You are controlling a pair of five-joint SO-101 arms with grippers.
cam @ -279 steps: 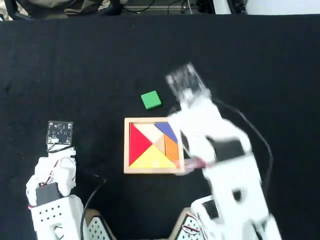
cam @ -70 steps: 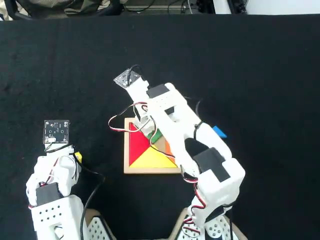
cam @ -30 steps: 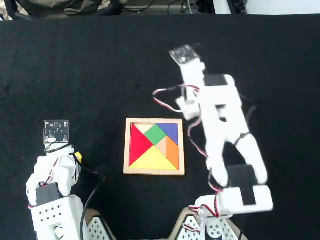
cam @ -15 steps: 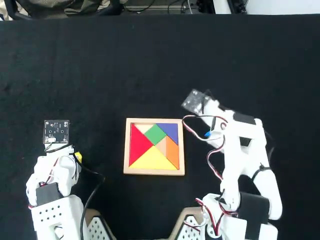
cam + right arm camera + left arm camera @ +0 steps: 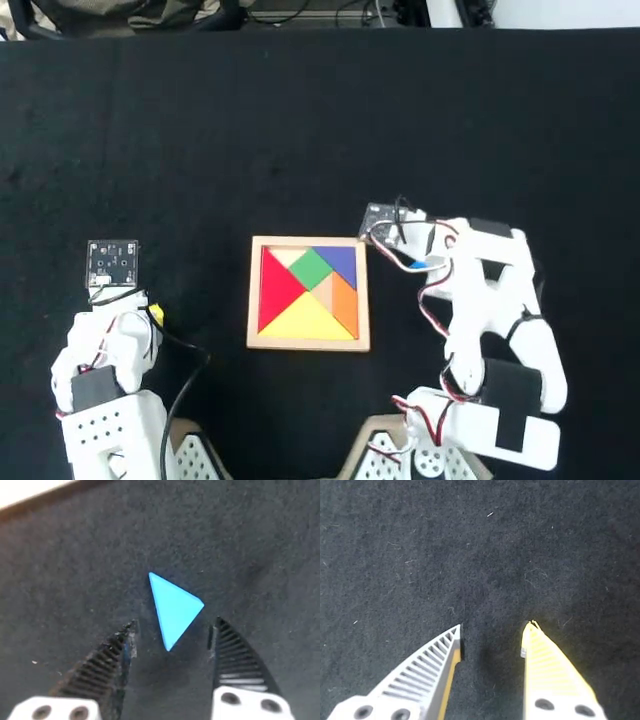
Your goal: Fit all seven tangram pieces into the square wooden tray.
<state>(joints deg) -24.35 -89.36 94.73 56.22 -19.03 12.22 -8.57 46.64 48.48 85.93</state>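
Beside the wooden tray (image 5: 308, 345), the right gripper (image 5: 172, 625) has drawn back, spread wide astride the blue triangle (image 5: 175, 607); the left gripper (image 5: 492, 627) has opened partway.

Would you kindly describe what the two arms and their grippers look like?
The left arm and right arm are white printed shells with black servo blocks and looping red, white and black cables. The left gripper has one white ribbed finger and one yellow; the right gripper has two black ribbed fingers on white mounts.
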